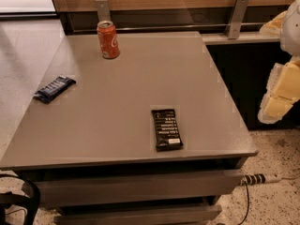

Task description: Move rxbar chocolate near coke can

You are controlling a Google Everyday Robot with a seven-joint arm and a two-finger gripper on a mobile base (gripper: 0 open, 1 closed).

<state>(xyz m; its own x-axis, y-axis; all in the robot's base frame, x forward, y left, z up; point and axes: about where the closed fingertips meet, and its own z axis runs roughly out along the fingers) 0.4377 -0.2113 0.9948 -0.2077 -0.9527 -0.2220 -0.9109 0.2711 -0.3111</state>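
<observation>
Blue wrapper point(55, 88) on gray table point(164, 69)

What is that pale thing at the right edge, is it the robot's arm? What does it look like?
Yes. The gripper, at the right edge beside the table, is built of blocky pale-yellow pieces edged in white. Above it sits a rounded white arm shell. No cables or markings show on them.
</observation>
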